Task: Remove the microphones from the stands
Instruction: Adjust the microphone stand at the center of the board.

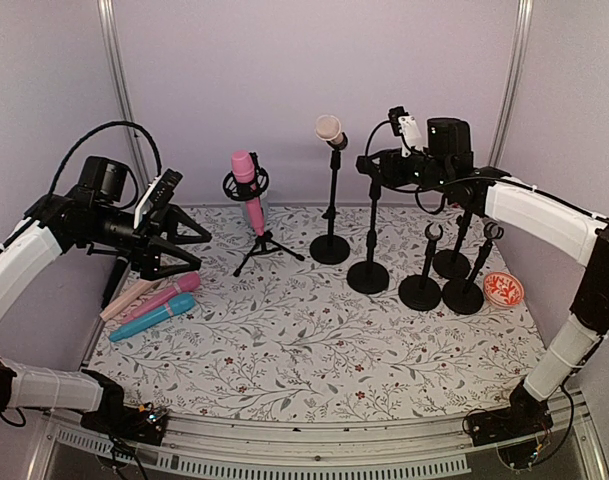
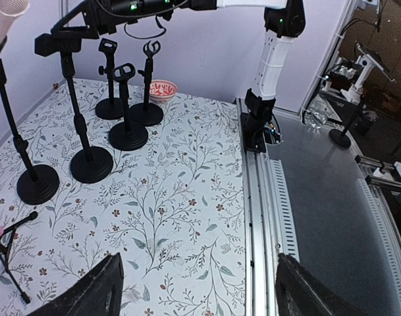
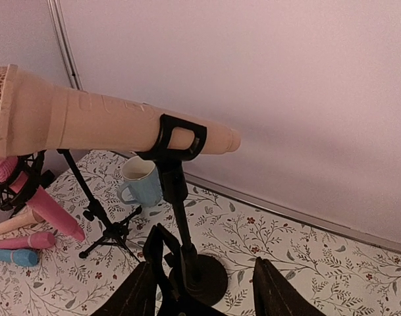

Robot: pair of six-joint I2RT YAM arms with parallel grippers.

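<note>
**Beige microphone clipped in, both grippers spread**

At the back middle of the floral worktop (image 1: 314, 370): beige microphone (image 1: 329, 130), seated in the clip of a black round-based stand (image 1: 330, 215). In the right wrist view, lying almost level across the clip, mesh head to the left and slightly raised, tail end sticking out to the right. Untouched by either gripper.

Just to the right of it, high above the worktop: right gripper (image 3: 205, 266), fingers parted, pinching nothing, pointed toward that stand. Between those fingers, close against the one on the left of the wrist view: black top of a taller stand (image 1: 369, 270), clip empty. Contact there impossible to judge.

Over the left side of the worktop, well apart from the beige microphone: left gripper (image 2: 200, 276), fingers spread wide, holding nothing, only the floral surface showing between them.

Left of the beige microphone: pink microphone (image 1: 246, 180), upright in a ring mount on a tripod (image 1: 264, 240), with a blue mug (image 3: 142, 181) close behind. Flat along the left edge: three loose microphones (image 1: 154, 305), side by side. At the right: three short stands (image 1: 421, 290) with bare clips, and beside them a red bowl (image 1: 503, 289).
</note>
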